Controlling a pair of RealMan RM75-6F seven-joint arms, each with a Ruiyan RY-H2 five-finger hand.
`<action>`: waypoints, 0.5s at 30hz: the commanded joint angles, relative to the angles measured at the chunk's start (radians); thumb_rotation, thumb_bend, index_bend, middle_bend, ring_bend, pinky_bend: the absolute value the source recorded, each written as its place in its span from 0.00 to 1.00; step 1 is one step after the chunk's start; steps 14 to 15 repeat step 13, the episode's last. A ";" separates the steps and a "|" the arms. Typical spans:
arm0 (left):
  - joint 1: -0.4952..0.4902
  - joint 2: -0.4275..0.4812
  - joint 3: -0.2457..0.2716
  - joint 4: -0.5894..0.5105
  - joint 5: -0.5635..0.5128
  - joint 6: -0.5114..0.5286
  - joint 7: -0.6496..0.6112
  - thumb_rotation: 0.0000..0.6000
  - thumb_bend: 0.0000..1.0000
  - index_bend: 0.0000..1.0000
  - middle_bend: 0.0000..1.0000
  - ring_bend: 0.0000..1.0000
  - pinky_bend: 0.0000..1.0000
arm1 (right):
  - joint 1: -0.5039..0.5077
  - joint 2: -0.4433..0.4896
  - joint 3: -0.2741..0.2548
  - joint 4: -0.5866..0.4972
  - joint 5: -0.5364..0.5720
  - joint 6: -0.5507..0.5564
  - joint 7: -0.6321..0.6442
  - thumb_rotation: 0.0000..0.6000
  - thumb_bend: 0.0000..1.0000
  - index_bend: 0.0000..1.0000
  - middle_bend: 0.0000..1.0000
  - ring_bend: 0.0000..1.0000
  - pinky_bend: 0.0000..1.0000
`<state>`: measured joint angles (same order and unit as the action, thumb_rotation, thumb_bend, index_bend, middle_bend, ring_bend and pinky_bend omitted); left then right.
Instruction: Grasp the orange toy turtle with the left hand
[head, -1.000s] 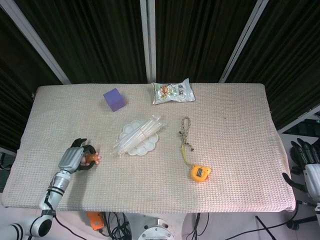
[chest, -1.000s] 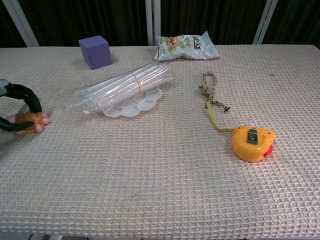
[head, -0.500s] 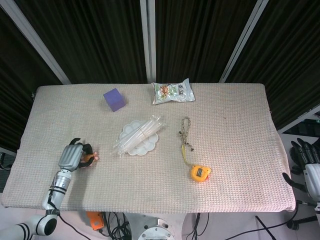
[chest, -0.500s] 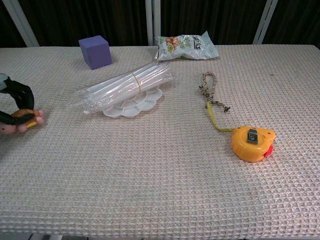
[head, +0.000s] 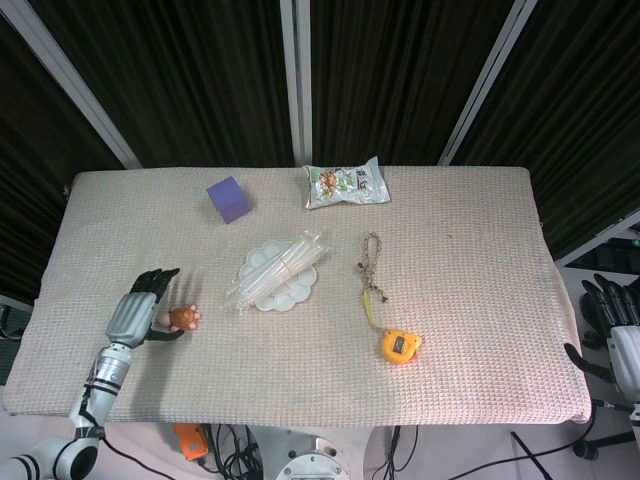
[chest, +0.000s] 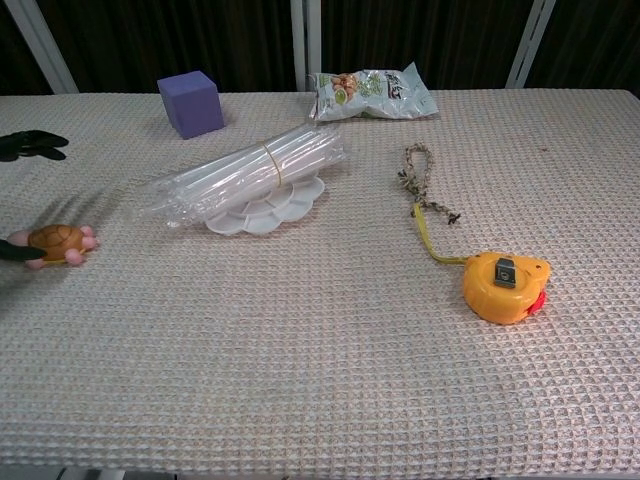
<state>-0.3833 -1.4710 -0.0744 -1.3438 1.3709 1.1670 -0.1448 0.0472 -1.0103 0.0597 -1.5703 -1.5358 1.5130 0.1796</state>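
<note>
Nearest the robot, on the left front part of the table, the left hand lies low over the woven cloth with its dark fingers spread apart and holding nothing. The orange toy turtle sits on the cloth just beside that hand, on its right side; the thumb reaches along the turtle's near side, and whether it touches cannot be told. Off the table's right edge, the right hand hangs with fingers loosely apart and nothing in it. Further along the front, toward the right, lies a yellow tape measure, its tape drawn out to a knotted piece of rope. Mid-table, a white paint palette carries a bundle of clear plastic tubes lying across it. Near the far edge stand a purple block and, right of it, a snack bag.
</note>
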 joint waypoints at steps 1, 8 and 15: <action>0.032 0.043 0.010 -0.050 0.023 0.053 0.024 1.00 0.04 0.05 0.07 0.00 0.00 | 0.002 0.003 0.003 -0.008 -0.002 0.003 0.004 1.00 0.17 0.00 0.00 0.00 0.00; 0.164 0.113 0.081 -0.021 0.159 0.334 0.285 1.00 0.06 0.06 0.07 0.00 0.00 | 0.005 -0.015 0.004 0.000 0.011 -0.009 0.013 1.00 0.17 0.00 0.00 0.00 0.00; 0.251 0.172 0.115 -0.038 0.158 0.415 0.273 1.00 0.05 0.07 0.07 0.00 0.00 | 0.020 -0.035 0.002 0.009 0.014 -0.037 -0.002 1.00 0.17 0.00 0.00 0.00 0.00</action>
